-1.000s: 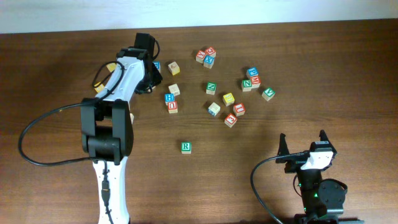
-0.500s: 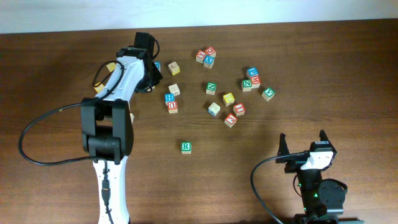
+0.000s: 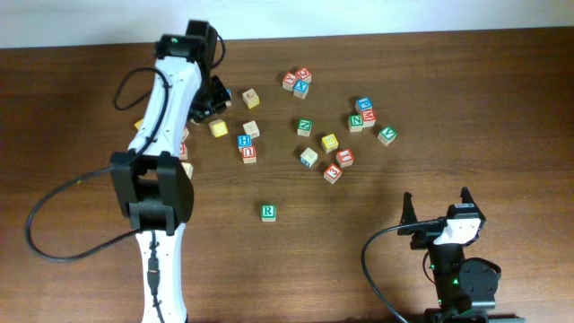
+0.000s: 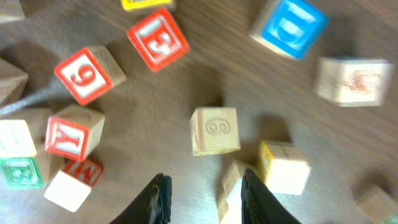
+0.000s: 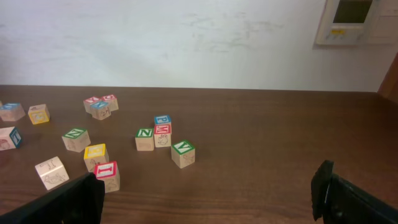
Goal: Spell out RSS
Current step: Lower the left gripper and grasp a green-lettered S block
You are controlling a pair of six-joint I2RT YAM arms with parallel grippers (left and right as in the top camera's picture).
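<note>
Green-faced, white-lettered R cube (image 3: 268, 212) at six o'clock; yellow cube (image 3: 218, 128) at ten o'clock; table (image 3: 466, 152) dark brown, wood-grained.

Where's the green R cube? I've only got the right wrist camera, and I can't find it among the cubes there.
Observer: The green R cube sits alone on the table, nearer the robot than the scattered cubes, touching nothing.
Operator: And the left arm?
Observer: The left claw hangs at the table's far-left side, near the back edge, well away from the R.
Operator: Any yellow cube over there?
Observer: Yes, a yellow-faced cube lies close beside that arm, next to a blue-lettered cube; its letter is unreadable.
</note>
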